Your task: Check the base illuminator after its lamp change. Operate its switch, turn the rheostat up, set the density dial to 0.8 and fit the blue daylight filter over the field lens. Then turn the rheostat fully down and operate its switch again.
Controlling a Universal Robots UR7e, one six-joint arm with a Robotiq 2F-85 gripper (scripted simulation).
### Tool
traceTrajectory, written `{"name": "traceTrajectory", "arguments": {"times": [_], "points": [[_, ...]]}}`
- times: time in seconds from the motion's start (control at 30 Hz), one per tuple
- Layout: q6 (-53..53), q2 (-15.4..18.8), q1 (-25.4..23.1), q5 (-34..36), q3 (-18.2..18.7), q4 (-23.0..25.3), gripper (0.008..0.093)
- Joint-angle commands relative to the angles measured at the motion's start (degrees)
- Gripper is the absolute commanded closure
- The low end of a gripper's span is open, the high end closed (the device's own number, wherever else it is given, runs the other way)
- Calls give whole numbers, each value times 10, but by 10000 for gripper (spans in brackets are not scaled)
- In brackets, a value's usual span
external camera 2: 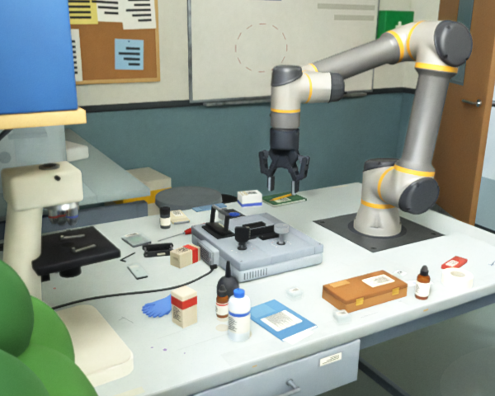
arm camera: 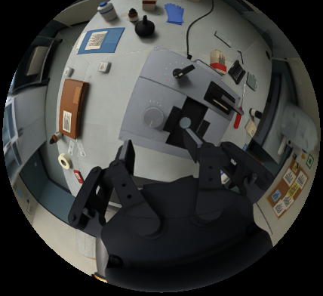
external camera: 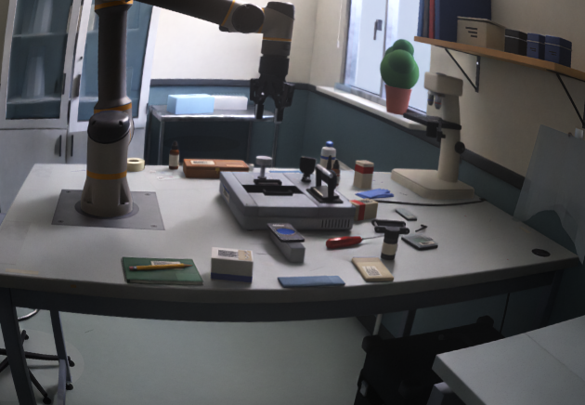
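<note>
The grey round knob (external camera: 264, 160) (external camera 2: 281, 229) (arm camera: 153, 117) stands on the grey base illuminator (external camera: 285, 199) (external camera 2: 263, 247) (arm camera: 175, 103), well below my gripper. A black pointer knob (external camera: 307, 162) (external camera 2: 241, 234) (arm camera: 179, 73) stands further along the top. A black frame (external camera: 326, 184) (external camera 2: 220, 221) (arm camera: 220, 100) sits at the illuminator's other end. A black recessed slot (external camera: 274, 189) runs between them. The blue filter (external camera: 285, 232) lies in a dark holder on a grey block in front of the illuminator. My gripper (external camera: 269, 118) (external camera 2: 282, 188) (arm camera: 160, 150) hangs high above the knob end, open and empty.
A cream microscope (external camera: 441, 136) (external camera 2: 30, 221) stands at the table's window end. An orange box (external camera: 215, 167) (external camera 2: 364, 290) lies beside the illuminator. Bottles (external camera 2: 238, 314), small cartons (external camera: 231, 263), a red screwdriver (external camera: 347, 241) and a green notebook (external camera: 161, 269) are scattered around.
</note>
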State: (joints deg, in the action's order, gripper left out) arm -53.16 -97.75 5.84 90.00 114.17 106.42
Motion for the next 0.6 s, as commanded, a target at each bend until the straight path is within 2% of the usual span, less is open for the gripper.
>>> {"name": "traceTrajectory", "arguments": {"times": [0.0, 0.57], "points": [[-13, 0, 0, 0, 0, 0, 334], [-211, 0, 0, 0, 0, 0, 334]]}}
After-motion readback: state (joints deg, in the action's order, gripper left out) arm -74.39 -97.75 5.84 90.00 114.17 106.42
